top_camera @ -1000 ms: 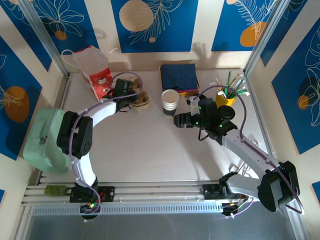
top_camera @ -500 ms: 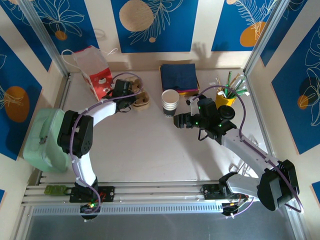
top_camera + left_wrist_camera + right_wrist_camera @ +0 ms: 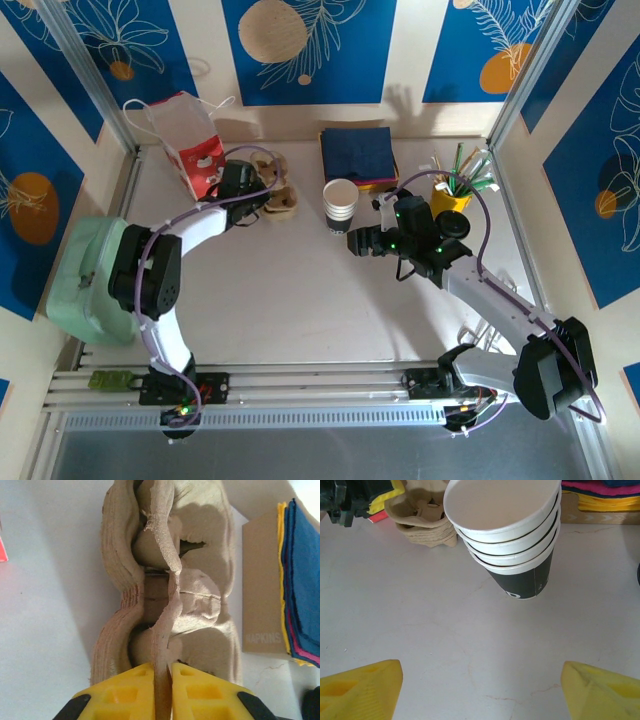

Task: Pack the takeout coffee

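Left arm, white and black: elbow raised, forearm angled forward-right. Left pincer: yellow fingertips pinched on thin wall of brown pulp cup carrier. Right arm: forearm stretched forward-left. Right pincer: yellow fingers spread wide, gripping nothing.

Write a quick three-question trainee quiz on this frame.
1. True or false: the right gripper is closed on the stack of cups.
2. What is the left gripper pinching? A) a spoon B) the cardboard cup carrier C) a plate
3. Short answer: in the top view, which corner holds the paper bag?
Key: 1 false, it is open, short of the stack of cups. 2 B. 3 far left.
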Tool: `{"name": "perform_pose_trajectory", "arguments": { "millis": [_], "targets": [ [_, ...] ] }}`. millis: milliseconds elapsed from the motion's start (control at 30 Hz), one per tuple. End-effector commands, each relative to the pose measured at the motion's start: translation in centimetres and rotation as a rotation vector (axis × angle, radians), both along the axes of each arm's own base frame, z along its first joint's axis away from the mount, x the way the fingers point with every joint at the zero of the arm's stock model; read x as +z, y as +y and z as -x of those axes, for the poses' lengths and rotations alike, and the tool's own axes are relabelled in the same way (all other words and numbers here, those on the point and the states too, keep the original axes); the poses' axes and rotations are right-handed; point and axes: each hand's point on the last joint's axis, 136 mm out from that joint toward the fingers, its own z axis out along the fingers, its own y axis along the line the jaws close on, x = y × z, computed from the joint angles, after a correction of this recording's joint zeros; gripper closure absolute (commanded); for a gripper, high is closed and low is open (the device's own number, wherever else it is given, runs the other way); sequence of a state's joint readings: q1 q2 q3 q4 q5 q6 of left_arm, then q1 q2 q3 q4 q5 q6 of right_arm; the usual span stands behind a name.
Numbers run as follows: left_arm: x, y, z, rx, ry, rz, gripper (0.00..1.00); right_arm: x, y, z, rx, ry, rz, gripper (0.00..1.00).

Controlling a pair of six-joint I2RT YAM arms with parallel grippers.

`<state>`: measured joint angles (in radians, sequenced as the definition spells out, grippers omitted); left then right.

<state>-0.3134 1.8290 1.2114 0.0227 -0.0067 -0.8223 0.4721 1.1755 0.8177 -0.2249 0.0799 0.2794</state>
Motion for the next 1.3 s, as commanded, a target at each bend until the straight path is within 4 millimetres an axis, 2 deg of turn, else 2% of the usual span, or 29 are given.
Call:
{"name": "perform_pose_trajectory", "arguments": {
  "millis": [0, 367, 567, 667, 900, 1067, 1267],
  "targets": [
    [2.7, 0.1, -0.4, -0.005, -0.063, 0.046, 0.87, 1.3, 0.3, -0.4, 0.008, -0.032, 0.003, 0.17],
    [7.5, -0.7, -0.2, -0.062, -0.155, 0.083, 0.95, 1.3, 0.4, -0.3, 0.011, -0.031, -0.003, 0.17],
    [10.3, -1.1, 1.4, -0.122, -0.180, 0.094, 0.96, 1.8, 0.7, -0.2, 0.026, -0.040, -0.030, 0.17],
    [11.8, -1.3, 3.0, -0.167, -0.178, 0.096, 0.96, 2.4, 1.1, 0.2, 0.051, -0.056, -0.059, 0.17],
    [14.9, -2.6, 8.1, -0.372, -0.138, 0.102, 0.97, 5.6, 2.6, 1.6, 0.160, -0.105, -0.104, 0.17],
    [15.5, -3.5, 12.5, -0.520, -0.086, 0.135, 0.97, 7.5, 3.6, 2.4, 0.200, -0.118, -0.049, 0.17],
    [15.9, -4.2, 17.1, -0.657, -0.052, 0.191, 0.97, 10.4, 5.7, 3.7, 0.262, -0.131, -0.001, 0.18]
  ]
}}
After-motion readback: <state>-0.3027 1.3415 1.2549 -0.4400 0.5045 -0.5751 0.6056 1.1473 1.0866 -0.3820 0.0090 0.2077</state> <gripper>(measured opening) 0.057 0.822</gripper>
